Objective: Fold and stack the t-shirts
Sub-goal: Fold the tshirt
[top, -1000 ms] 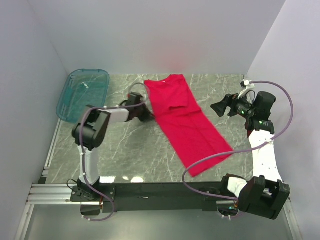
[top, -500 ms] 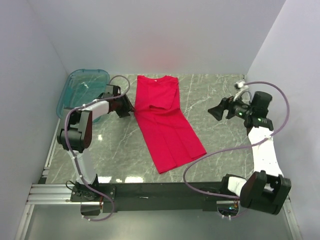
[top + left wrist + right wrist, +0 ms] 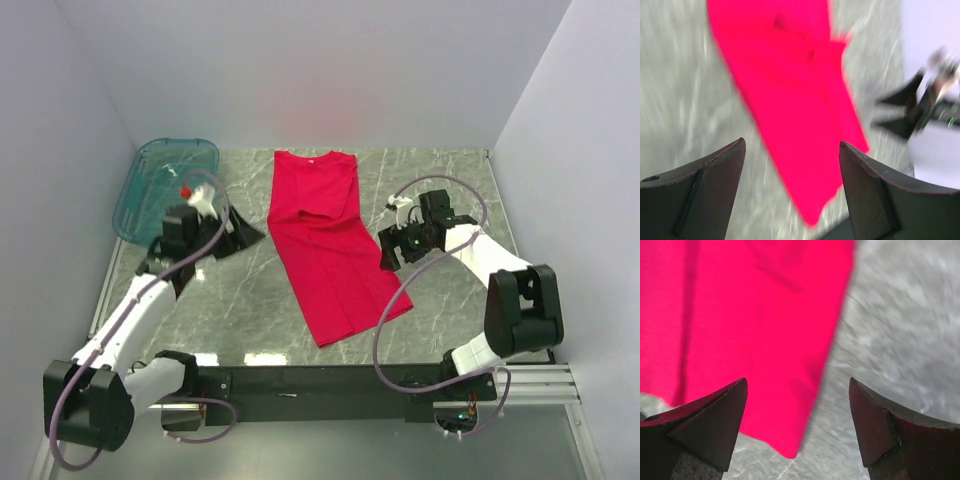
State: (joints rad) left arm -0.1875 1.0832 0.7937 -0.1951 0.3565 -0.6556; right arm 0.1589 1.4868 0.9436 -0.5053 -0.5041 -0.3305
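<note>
Far left corner of the tabletop [image 3: 450, 300]: see-through teal tub [image 3: 160, 185], well apart from the cloth.

Left gripper [image 3: 243, 233]: sits over the left part of the tabletop, between the tub and the t-shirt, pointing toward the shirt's left edge. It is just beside that edge; it hovers well above the cloth, not touching it. Jaws stand apart, nothing between them. The left wrist view is blurred, but its two dark fingers [image 3: 705, 175] show a clear gap, with grey marble and red cloth beyond.

T-shirt [image 3: 320, 250]: bright red, lying flat on the marble as one long narrow band. The collar end lies at the middle of the far edge. The body runs toward the near edge, slanting a little to the right, and the hem stops short of the near edge. No sleeve sticks out past the band. A cross crease shows about a third of the way down from the collar, and a faint lengthwise line runs through the lower half.

Right gripper [image 3: 388, 250]: at the shirt's right edge, roughly halfway along the band. Jaws apart, gripping nothing. In the right wrist view one finger [image 3: 710, 425] is over red cloth and the other over bare marble, with the cloth's edge running between them. Neither tip touches the cloth.
</note>
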